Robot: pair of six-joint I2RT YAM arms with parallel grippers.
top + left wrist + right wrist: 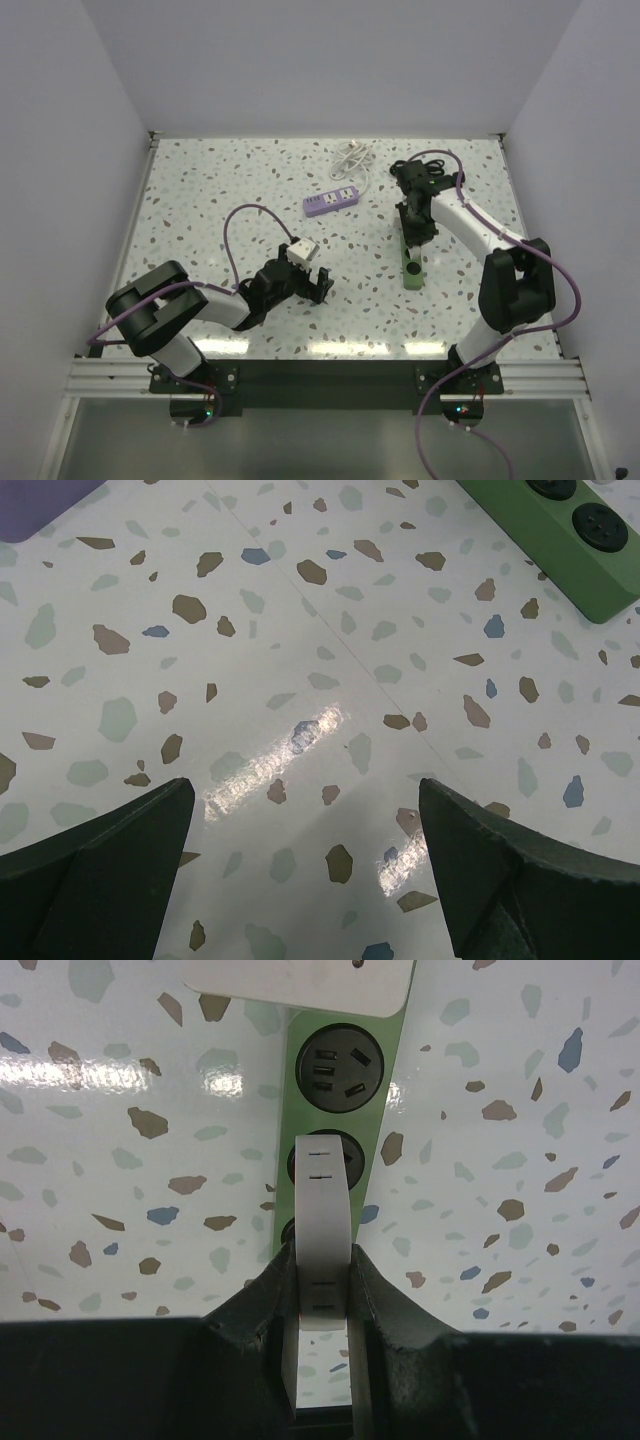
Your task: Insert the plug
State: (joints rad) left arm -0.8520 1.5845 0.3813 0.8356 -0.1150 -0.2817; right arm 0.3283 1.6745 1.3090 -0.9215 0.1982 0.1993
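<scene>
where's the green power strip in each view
Top external: green power strip lies right of centre, in front of the right arm.
Left wrist: top right corner.
Right wrist: top centre, partly behind the white plug.
Shared landmark: the speckled tabletop.

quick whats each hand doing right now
left hand: open, holding nothing
right hand: closed on the white plug
</scene>
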